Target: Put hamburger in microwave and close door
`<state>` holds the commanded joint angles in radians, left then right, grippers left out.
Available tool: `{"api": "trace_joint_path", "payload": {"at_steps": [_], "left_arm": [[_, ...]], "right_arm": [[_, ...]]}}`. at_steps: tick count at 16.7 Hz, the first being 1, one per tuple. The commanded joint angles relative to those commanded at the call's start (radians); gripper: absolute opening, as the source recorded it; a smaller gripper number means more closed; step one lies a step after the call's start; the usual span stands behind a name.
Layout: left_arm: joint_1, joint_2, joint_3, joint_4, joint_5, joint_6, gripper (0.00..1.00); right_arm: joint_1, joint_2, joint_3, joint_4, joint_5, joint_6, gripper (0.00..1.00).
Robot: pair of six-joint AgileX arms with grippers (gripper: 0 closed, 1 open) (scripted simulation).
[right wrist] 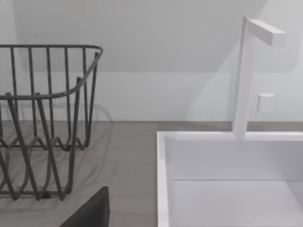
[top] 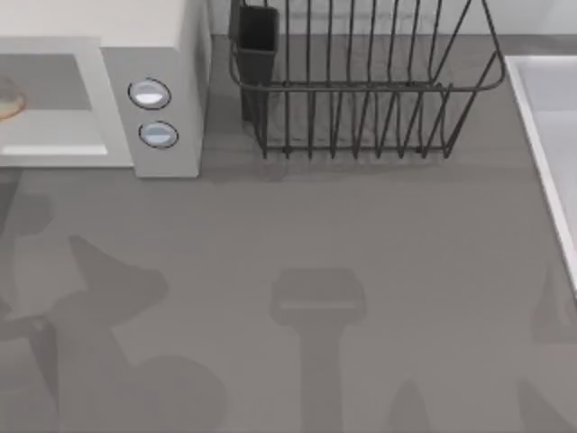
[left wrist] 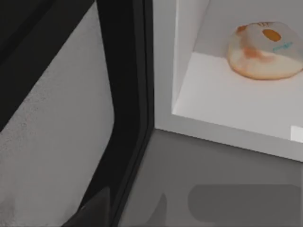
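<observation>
Hamburger: the small round tan bun-coloured hamburger (left wrist: pixel 265 52) is sitting on the white floor inside the cavity; its edge is showing at the top view's far left (top: pixel 7 97).
Microwave: the boxy off-white microwave (top: pixel 171 54) with two silvery-blue knobs (top: pixel 150 94) is standing at the table's back left.
Door: the dark-framed door (left wrist: pixel 125 113) is standing open beside the cavity.
Dish rack: the dark wire dish rack (top: pixel 361 81) is standing right of the microwave.
Sink: the white sink (right wrist: pixel 227 179) is lying at the right.
Grippers: both empty.
</observation>
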<state>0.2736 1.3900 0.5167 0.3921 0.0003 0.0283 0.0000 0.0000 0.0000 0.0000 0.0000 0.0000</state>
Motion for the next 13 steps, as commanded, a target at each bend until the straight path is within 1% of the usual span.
{"api": "trace_joint_path", "payload": {"at_steps": [3,6,9,13], "left_arm": [[-0.006,-0.030,-0.013,-0.010,0.000,-0.001,1.00],[-0.029,-0.148,-0.055,-0.042,0.000,-0.003,1.00],[-0.065,-0.342,-0.122,-0.093,0.000,-0.007,1.00],[-0.126,-0.680,-0.240,-0.180,0.001,-0.014,1.00]], "right_arm": [[0.000,0.000,0.000,0.000,0.000,0.000,1.00],[0.000,0.000,0.000,0.000,0.000,0.000,1.00],[0.000,0.000,0.000,0.000,0.000,0.000,1.00],[0.000,0.000,0.000,0.000,0.000,0.000,1.00]]}}
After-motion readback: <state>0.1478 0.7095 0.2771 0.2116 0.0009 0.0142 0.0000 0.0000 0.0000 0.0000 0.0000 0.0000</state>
